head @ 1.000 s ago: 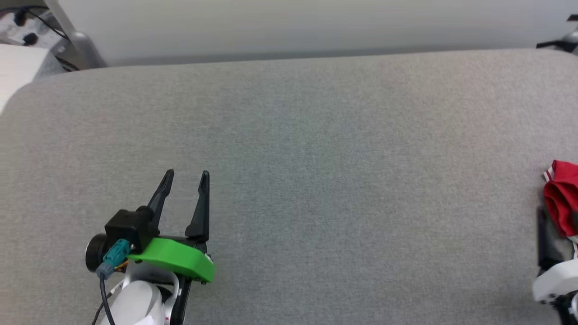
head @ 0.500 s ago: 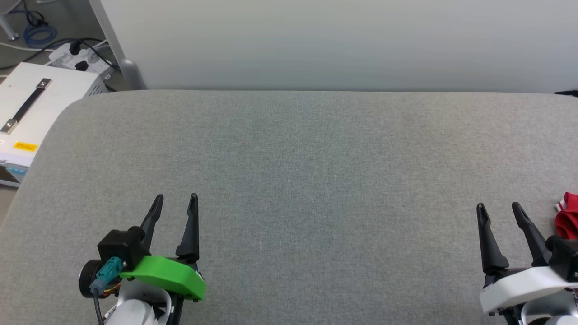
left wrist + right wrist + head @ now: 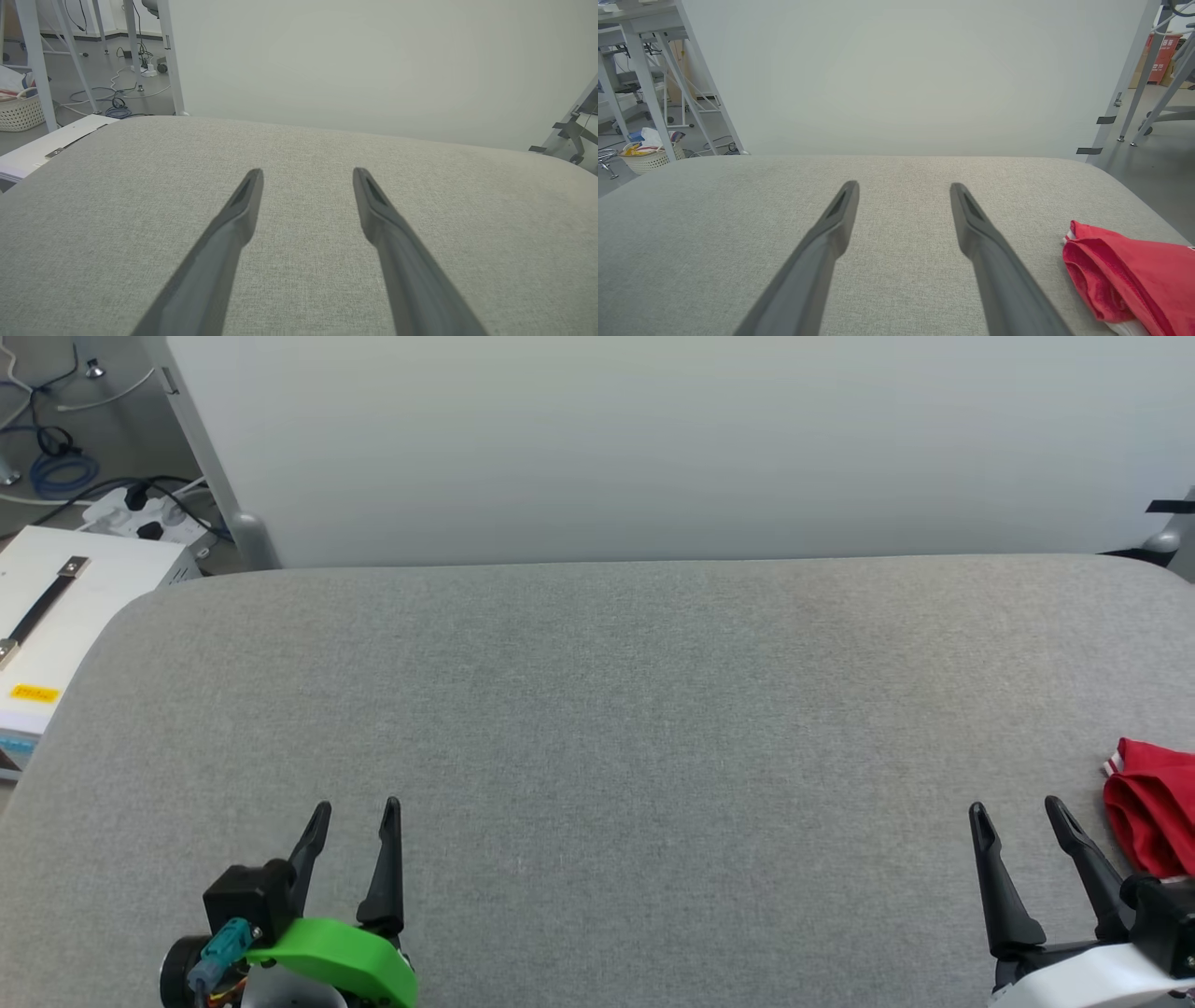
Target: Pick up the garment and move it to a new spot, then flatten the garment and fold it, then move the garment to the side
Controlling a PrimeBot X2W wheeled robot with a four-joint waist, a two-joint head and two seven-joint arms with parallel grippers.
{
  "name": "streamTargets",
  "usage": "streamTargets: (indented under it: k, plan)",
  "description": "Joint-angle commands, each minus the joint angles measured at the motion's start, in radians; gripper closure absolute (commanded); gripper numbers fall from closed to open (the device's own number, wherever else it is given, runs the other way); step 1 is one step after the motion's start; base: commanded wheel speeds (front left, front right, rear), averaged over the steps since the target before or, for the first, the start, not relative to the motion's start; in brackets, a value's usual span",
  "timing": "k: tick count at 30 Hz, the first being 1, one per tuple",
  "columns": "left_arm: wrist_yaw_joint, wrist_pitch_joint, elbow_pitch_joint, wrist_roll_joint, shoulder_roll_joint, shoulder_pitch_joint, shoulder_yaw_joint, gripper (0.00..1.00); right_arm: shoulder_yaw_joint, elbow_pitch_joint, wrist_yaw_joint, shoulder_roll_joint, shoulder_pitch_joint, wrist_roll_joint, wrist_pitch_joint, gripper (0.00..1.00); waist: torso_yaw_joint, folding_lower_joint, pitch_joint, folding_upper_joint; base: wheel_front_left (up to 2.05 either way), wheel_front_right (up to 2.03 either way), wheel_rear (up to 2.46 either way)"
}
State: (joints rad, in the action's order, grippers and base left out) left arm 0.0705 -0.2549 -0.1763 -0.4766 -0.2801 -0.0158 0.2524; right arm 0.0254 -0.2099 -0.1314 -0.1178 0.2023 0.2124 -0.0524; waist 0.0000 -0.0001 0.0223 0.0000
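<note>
The garment (image 3: 1153, 807) lies folded in a red bundle with a bit of striped trim at the table's right edge, partly cut off by the head view's border. In the right wrist view the garment (image 3: 1125, 275) sits to the right of my fingers, apart from them. My right gripper (image 3: 1018, 812) stands open just left of the garment with nothing between its fingers. My left gripper (image 3: 355, 807) is open at the lower left over bare fabric, holding nothing. Both wrist views show spread fingers, the left gripper (image 3: 306, 173) and the right gripper (image 3: 903, 186).
A grey fabric-covered table (image 3: 607, 709) with rounded corners spans the view. A pale partition wall (image 3: 653, 439) stands behind it. A white box with a handle (image 3: 47, 616) and cables on the floor (image 3: 56, 476) sit off the left corner. A metal stand (image 3: 1167, 527) is far right.
The head view has tilted, so the wall and floor at the back show more. My right gripper has come into the view beside the garment. The left gripper shifted a little at the same height.
</note>
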Motion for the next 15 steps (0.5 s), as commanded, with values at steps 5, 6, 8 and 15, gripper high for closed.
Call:
streamTargets:
  k: [5, 6, 8, 15]
  plan:
    - [0.006, -0.006, 0.001, -0.006, 0.005, 0.029, 0.000, 0.00, 0.001, -0.035, 0.001, 0.000, 0.023, -0.004, 0.018, 0.00, -0.011, 0.0001, 0.016, 0.0000, 0.00, 0.00, 0.00]
    - [0.006, -0.006, 0.001, -0.005, 0.005, 0.029, 0.002, 0.00, 0.001, -0.037, 0.001, 0.001, 0.025, -0.003, 0.020, 0.00, -0.010, 0.0001, 0.016, 0.0000, 0.00, 0.00, 0.00]
    - [0.007, -0.006, 0.001, -0.003, 0.006, 0.027, 0.004, 0.00, 0.001, -0.039, 0.001, 0.003, 0.027, -0.002, 0.022, 0.00, -0.008, 0.0001, 0.015, 0.0000, 0.00, 0.00, 0.00]
    - [0.009, -0.006, 0.000, -0.003, 0.005, 0.025, 0.010, 0.00, -0.006, -0.040, 0.001, 0.008, 0.023, 0.001, 0.019, 0.00, -0.007, 0.0001, 0.009, 0.0000, 0.00, 0.00, 0.00]
